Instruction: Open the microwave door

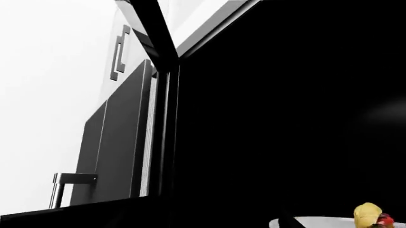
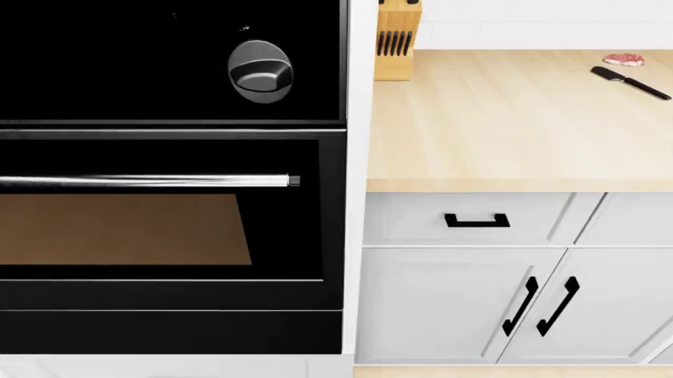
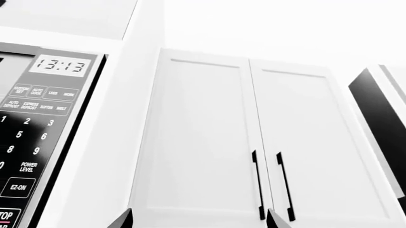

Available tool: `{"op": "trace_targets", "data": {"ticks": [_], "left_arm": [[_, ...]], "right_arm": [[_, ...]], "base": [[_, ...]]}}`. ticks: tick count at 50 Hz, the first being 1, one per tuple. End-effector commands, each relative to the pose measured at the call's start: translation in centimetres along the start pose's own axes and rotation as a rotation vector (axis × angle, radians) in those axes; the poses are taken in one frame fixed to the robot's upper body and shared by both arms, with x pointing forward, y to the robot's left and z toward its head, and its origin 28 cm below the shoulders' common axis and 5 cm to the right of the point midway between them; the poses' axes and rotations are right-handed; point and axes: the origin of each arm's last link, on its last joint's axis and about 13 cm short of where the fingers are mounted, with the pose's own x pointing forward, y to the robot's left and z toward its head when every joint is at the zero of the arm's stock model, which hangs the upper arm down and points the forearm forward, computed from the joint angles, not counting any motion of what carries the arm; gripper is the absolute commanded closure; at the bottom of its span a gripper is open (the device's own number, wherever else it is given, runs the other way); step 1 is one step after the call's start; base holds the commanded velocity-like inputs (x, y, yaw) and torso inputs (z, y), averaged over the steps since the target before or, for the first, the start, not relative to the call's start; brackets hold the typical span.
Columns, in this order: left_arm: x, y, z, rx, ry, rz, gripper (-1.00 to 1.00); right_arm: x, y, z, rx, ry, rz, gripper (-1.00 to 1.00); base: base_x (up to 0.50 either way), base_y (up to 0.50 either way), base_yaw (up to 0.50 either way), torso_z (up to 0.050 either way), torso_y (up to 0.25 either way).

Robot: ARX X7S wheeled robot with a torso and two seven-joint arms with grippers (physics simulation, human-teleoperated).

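Note:
The microwave shows in the right wrist view by its control panel (image 3: 35,142), with a 13:13 display and a number keypad. My right gripper (image 3: 198,219) is open in front of the white wall cabinet beside that panel, with nothing between its fingertips (image 3: 124,219). In the left wrist view a black glossy surface (image 1: 285,118) fills most of the frame, with a dark grey panel (image 1: 117,147) and a metal handle (image 1: 63,187) beside it. My left gripper's fingers are lost against the black. Neither gripper appears in the head view.
Below, the head view shows a black oven with a bar handle (image 2: 147,181) and a knob (image 2: 260,71). A wooden counter (image 2: 505,118) carries a knife block (image 2: 396,39), a steak (image 2: 623,59) and a black utensil (image 2: 629,82). A white plate (image 1: 317,222) holds yellow and red food.

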Motion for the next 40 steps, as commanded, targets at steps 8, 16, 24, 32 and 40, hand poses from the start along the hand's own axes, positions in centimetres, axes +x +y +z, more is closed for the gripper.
{"op": "trace_targets", "data": {"ticks": [8,16,24,32,40], "left_arm": [[2.0,3.1,-2.0,0.096,0.072,0.066,-1.00],[2.7,4.5,-2.5,0.141,0.087,0.104,-1.00],[3.5,6.2,-2.8,0.177,0.110,0.141,-1.00],[3.9,8.2,-3.1,0.206,0.135,0.179,-1.00],[4.3,10.2,-4.0,0.250,0.186,0.203,-1.00]], "right_arm": [[0.1,0.1,0.1,-0.003,-0.002,0.005,-1.00],[0.2,0.1,0.3,-0.006,-0.005,0.008,-1.00],[0.3,0.1,0.4,-0.008,-0.010,0.009,-1.00],[0.5,0.2,0.6,-0.006,-0.014,0.012,-1.00],[0.6,0.3,0.7,-0.007,-0.018,0.016,-1.00]], "base": [[0.00,0.00,0.00,0.000,0.000],[0.00,0.00,0.00,0.000,0.000],[0.00,0.00,0.00,0.000,0.000],[0.00,0.00,0.00,0.000,0.000],[0.00,0.00,0.00,0.000,0.000]]}}
